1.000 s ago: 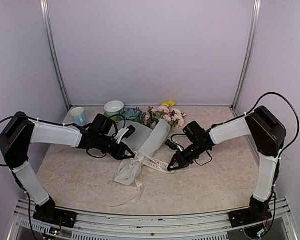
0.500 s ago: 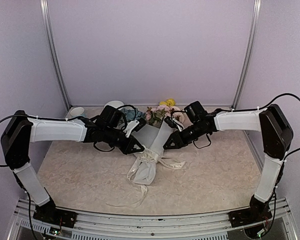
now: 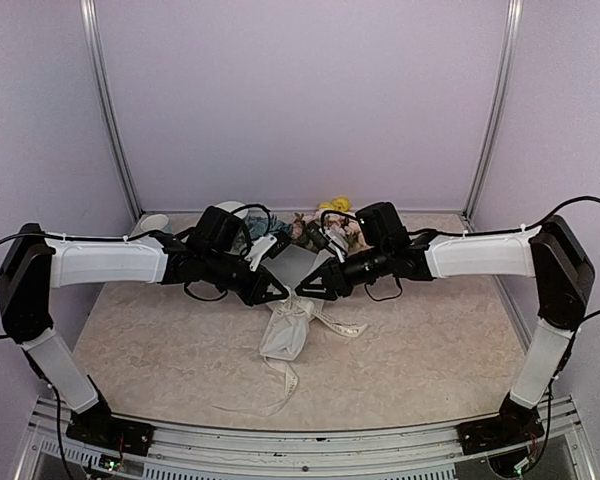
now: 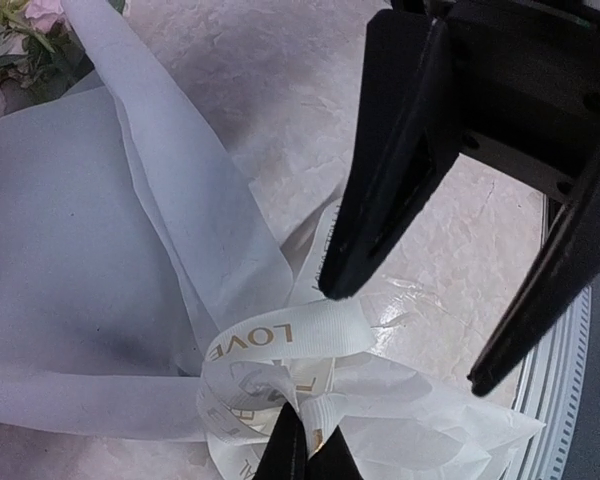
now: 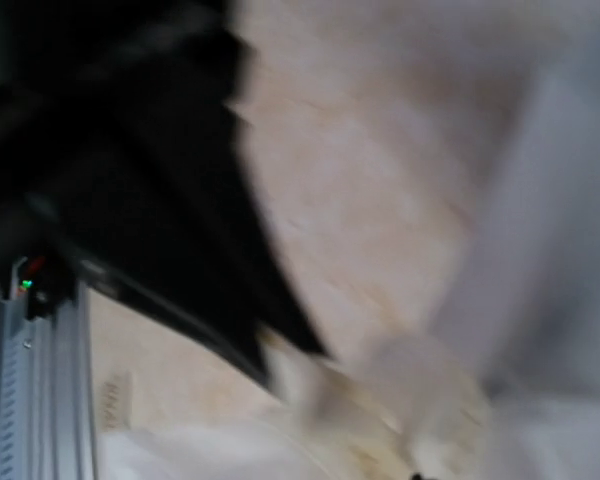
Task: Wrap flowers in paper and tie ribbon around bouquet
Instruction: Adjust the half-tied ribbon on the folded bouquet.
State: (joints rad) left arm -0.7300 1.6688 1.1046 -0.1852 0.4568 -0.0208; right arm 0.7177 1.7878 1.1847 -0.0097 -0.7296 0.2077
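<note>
The bouquet lies in the middle of the table: flowers (image 3: 330, 225) at the far end and a cone of white paper (image 3: 283, 340) tapering toward me. A cream ribbon (image 4: 270, 345) printed "LOVE" is looped round the paper's (image 4: 70, 280) neck, and its tails (image 3: 345, 327) trail on the table. My left gripper (image 4: 305, 442) is shut on a fold of the ribbon at the knot. My right gripper (image 4: 404, 338) hangs just beyond the knot with its fingers apart and nothing between them. From above, the left gripper (image 3: 279, 294) and right gripper (image 3: 303, 291) nearly meet tip to tip. The right wrist view is blurred.
A white bowl (image 3: 226, 209) and a cup (image 3: 150, 222) stand at the back left, partly behind my left arm. Pink rose and leaves (image 4: 25, 30) show at the top left of the left wrist view. A metal rail (image 3: 300, 440) runs along the near edge.
Both arms swung inward and back toward the knot. My right gripper left the ribbon tail on the right, came to the knot and opened. The paper's lower end shifted slightly right.
</note>
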